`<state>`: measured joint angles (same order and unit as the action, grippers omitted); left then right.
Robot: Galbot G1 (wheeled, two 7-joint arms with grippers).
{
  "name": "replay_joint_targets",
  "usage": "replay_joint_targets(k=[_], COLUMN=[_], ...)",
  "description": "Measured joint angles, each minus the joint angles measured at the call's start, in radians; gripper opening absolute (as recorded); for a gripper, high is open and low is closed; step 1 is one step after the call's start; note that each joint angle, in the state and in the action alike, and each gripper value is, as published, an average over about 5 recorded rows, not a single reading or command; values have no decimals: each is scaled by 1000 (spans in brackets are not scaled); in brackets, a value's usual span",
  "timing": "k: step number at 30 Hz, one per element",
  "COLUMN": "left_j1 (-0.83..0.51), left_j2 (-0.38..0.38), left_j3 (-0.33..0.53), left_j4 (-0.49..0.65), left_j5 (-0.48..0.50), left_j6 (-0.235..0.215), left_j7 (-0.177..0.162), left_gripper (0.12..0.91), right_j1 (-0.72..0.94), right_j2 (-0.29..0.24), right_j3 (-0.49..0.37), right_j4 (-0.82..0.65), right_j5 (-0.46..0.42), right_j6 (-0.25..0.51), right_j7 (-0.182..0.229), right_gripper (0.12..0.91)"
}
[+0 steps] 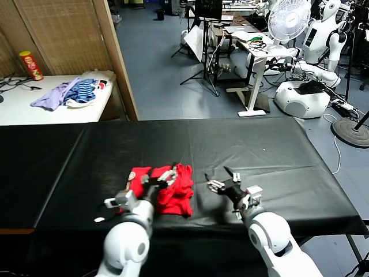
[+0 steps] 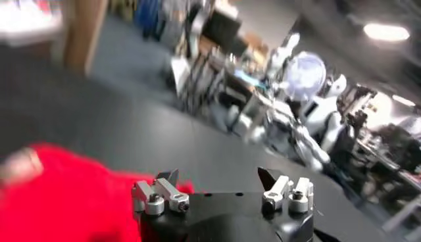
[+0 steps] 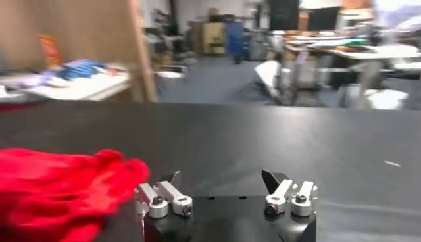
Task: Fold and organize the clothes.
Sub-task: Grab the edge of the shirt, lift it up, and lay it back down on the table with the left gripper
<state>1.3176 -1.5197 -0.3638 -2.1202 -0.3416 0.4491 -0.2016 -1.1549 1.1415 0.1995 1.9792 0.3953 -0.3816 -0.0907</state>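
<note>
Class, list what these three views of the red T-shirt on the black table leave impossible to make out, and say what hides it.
- Red T-shirt, head view: its near part is hidden behind the left gripper.
- Left wrist view: shirt blurred and cut off by the edge; folds unreadable.
- Right wrist view: shirt cut off at the edge beside the right gripper.

Even indoor light, one smeared wrist view.
We see a ceiling lamp [image 2: 388, 31] glaring in the left wrist view, everything there motion-blurred; the black table [image 1: 242, 144] shows soft sheen, backgrounds out of focus.
</note>
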Motion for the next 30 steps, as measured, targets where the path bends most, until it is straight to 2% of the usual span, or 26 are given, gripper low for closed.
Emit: replay_joint_targets(k=[6,11,14,17,21,24,30], left_j1=[21,42,53,62,69,72,82], left_j2=[85,96,95,94,92,91,90], left_j3=[-70,-90,-97,-99,-100,-101,-103], left_j4=[4,12,18,20,20,20,17], left_j5=[52,93,111,121,126,126,127], left_j6=[-16,-23,-28,-31,-33,-33,-36], left_j7=[5,6,6,6,6,6,5], left_gripper=[798,798,798,798,798,798,798], right_j1=[61,91,88,86,89,89,74], right_j2=[-18,-46,-62,-67,-61,-55,-47], right_j3=[-135,-246,-295,-327,-343,-345,-339], right_j4=[19,33,37,30,18,10,-6], right_j5=[-75,-175,-229,-263,-287,-303,-328], right_j6=[-6,26,45,54,59,62,66], right_j7=[-34,-103,-128,-127,-100,-76,-49], right_gripper=[798,798,798,798,787,691,358])
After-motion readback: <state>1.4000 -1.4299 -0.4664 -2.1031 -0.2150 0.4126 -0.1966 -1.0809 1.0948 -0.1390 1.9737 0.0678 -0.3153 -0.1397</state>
